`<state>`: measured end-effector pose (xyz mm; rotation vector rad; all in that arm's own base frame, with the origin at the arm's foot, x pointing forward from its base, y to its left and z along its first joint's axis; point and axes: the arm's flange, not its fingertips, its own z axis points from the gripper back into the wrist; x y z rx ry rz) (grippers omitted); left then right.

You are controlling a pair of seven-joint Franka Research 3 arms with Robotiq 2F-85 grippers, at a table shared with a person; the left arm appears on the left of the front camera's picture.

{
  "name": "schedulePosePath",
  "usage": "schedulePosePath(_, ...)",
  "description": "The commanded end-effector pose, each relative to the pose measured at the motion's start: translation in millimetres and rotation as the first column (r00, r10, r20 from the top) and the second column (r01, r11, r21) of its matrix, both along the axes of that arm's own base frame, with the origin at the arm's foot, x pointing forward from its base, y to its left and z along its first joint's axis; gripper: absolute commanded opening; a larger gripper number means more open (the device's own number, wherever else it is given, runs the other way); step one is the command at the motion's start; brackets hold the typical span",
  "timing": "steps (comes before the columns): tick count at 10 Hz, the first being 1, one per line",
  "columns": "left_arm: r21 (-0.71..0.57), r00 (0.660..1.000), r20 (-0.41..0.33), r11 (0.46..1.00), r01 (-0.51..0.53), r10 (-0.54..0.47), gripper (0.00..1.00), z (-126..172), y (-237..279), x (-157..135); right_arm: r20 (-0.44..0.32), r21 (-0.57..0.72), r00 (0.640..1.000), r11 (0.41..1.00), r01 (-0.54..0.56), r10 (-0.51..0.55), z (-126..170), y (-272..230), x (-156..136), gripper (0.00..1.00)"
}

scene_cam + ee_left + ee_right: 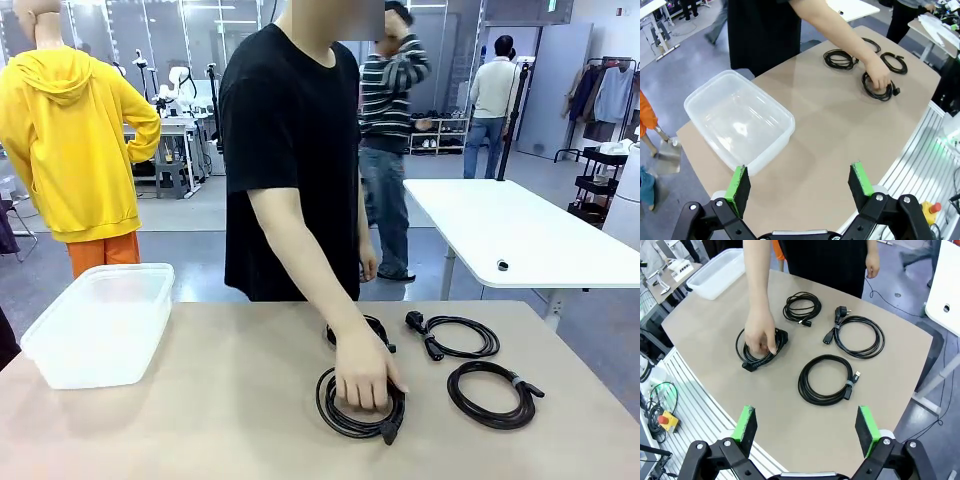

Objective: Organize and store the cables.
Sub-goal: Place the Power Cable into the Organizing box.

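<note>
Beige counter [230, 420] seen from the front; a translucent white plastic tub [95, 360] sits at its left end; four black coiled cables [455, 393] lie toward the right, well apart from the tub; a person's hand [365, 375] presses on the nearest coil. Left wrist view: left pincer [800, 182] spread wide, holding nothing, tub just ahead. Right wrist view: right pincer [807, 427] spread wide, holding nothing, above the counter's edge.
</note>
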<state>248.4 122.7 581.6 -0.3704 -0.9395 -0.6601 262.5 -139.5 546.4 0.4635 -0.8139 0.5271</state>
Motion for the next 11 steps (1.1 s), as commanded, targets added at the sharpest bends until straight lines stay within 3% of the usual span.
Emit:
schedulePosePath(1, -0.007, 1.000, 0.010, 1.000, 0.015, -0.015, 1.00, 0.7, -0.1, -0.6, 0.007, -0.006, 1.000, 1.000, -0.016, 0.016, -0.3, -0.3, -0.4, 1.00)
schedulePosePath(11, -0.007, 1.000, 0.010, 1.000, 0.015, -0.015, 1.00, 0.7, -0.1, -0.6, 0.007, -0.006, 1.000, 1.000, -0.016, 0.016, -0.3, -0.3, -0.4, 1.00)
